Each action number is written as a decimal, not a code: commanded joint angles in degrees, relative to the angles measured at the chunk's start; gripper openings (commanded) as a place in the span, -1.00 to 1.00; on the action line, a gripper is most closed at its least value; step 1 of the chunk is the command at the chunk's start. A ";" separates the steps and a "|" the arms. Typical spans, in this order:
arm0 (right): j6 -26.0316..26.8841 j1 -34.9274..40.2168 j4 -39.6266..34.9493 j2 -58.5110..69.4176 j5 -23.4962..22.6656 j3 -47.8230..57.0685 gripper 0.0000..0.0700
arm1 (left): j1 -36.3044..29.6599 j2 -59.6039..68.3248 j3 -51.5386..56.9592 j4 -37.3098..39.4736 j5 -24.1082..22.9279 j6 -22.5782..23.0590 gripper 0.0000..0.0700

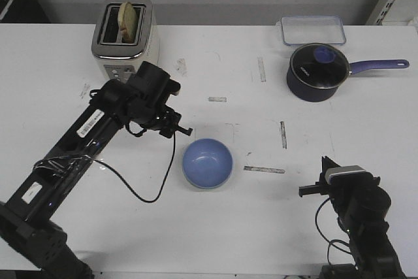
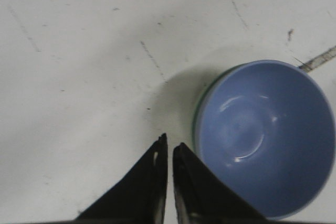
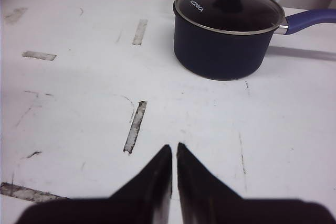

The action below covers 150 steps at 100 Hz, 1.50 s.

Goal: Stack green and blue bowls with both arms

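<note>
At the lower right of the front view, nearest the camera, the right gripper (image 1: 324, 173) sits low over the white table (image 1: 59, 83), its arm folded up beneath it at the frame's bottom edge; in the right wrist view its two black fingers (image 3: 157, 174) lie almost together with only a thin slit between them and nothing held. The left arm reaches in from the lower left corner of the front view, angled up and rightward toward the middle, and its left gripper (image 1: 177, 127) ends just up and left of the bowls. In the left wrist view its fingers (image 2: 155, 174) are likewise drawn nearly closed on nothing, with their tips beside the bowl's rim but apart from it. The blue bowl (image 1: 207, 163) stands upright near the centre of the front view and appears empty; in the left wrist view a thin edge of the green bowl (image 2: 198, 109) shows under its left rim, so the blue bowl is nested inside the green one. At the upper right, a dark navy saucepan (image 1: 316, 73) with a glass lid on and a purple handle pointing right stands in front of a clear rectangular lidded container (image 1: 313, 30). At the upper left, a silver toaster (image 1: 123, 36) holds a slice of bread (image 1: 130, 20) upright in one slot.
</note>
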 commanded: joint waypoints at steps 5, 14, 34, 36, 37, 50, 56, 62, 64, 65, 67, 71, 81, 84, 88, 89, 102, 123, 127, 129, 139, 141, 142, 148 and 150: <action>0.22 0.09 0.37 0.07 -0.04 0.35 -0.98 | 2.47 -4.85 -5.27 4.13 -0.28 1.01 -1.00; 0.22 0.09 0.37 0.07 -0.04 0.35 -0.98 | 5.49 -10.49 -12.81 9.49 -0.28 1.09 -1.00; 0.22 0.09 0.26 0.07 0.02 0.35 -0.98 | 13.75 -24.02 -28.00 20.79 -0.48 0.37 -1.00; 0.24 0.09 0.24 0.07 0.02 0.35 -0.98 | 14.58 -25.42 -29.42 21.97 -0.72 -0.15 -1.00; 0.24 0.09 0.24 0.07 0.00 0.35 -0.98 | 15.02 -26.12 -30.14 22.51 -0.92 -0.39 -1.00; 0.28 0.09 0.17 -0.37 0.02 0.35 -0.98 | 19.89 -36.09 -39.87 30.25 -5.11 -2.19 -1.00; 0.76 0.09 0.17 -0.90 0.09 0.35 -0.98 | 21.84 -40.85 -44.44 33.62 -6.49 -2.47 -1.00; 1.64 0.09 0.15 -1.68 0.46 0.35 -0.98 | 23.47 -45.51 -48.78 36.41 -7.67 -2.36 -1.00; 1.77 0.09 0.11 -2.03 0.55 0.35 -0.98 | 24.00 -47.43 -50.49 37.33 -8.33 -2.25 -1.00; 1.81 0.09 0.07 -2.21 0.61 0.35 -0.98 | 24.11 -47.80 -50.80 37.51 -8.48 -2.23 -1.00; 1.90 0.09 -0.11 -2.62 0.68 0.35 -0.98 | 24.48 -49.24 -52.11 38.21 -9.07 -2.10 -1.00; 2.21 0.09 -0.55 -3.65 1.14 0.35 -0.98 | 25.14 -52.54 -54.95 39.52 -10.14 -1.99 -1.00; 2.62 0.09 -2.45 -6.69 1.64 0.35 -0.98 | 25.88 -58.62 -60.02 41.44 -10.99 -1.88 -1.00; 2.60 0.09 -3.26 -7.78 1.77 0.35 -0.98 | 25.99 -60.43 -61.33 41.75 -11.02 -1.90 -1.00; 2.60 0.09 -4.44 -9.35 2.03 0.35 -0.98 | 26.03 -62.99 -63.14 42.10 -11.63 -1.92 -1.00; 2.60 0.09 -4.72 -9.77 2.10 0.35 -0.98 | 26.03 -63.28 -63.34 42.14 -11.78 -1.92 -1.00; 3.58 0.09 -6.73 -15.78 2.97 0.33 -0.98 | 26.03 -70.03 -67.69 42.66 -14.60 -1.66 -1.00; 4.79 0.09 -6.64 -24.90 2.71 0.33 -0.98 | 26.01 -77.55 -70.58 42.56 -14.60 -1.49 -1.00; 4.76 0.09 -6.56 -25.99 2.75 0.33 -0.98 | 26.01 -78.47 -70.58 42.71 -14.60 -1.46 -1.00; 4.74 0.09 -6.54 -26.45 2.78 0.33 -0.98 | 26.01 -78.90 -70.58 42.75 -14.60 -1.49 -1.00; 4.72 0.09 -6.10 -27.47 2.80 0.35 -0.98 | 26.01 -80.63 -70.58 42.71 -14.60 -1.53 -1.00; 4.72 0.09 -6.05 -27.47 2.80 0.35 -0.98 | 26.01 -80.94 -70.58 42.69 -14.60 -1.53 -1.00; 4.72 0.09 -6.05 -27.47 2.80 0.35 -0.98 | 26.01 -81.09 -70.58 42.66 -14.60 -1.53 -1.00; 4.72 0.09 -6.16 -27.45 2.80 0.35 -0.98 | 26.01 -81.96 -70.58 42.60 -14.60 -1.53 -1.00; 4.72 0.09 -6.19 -27.45 2.80 0.35 -0.98 | 26.01 -82.27 -70.58 42.60 -14.60 -1.53 -1.00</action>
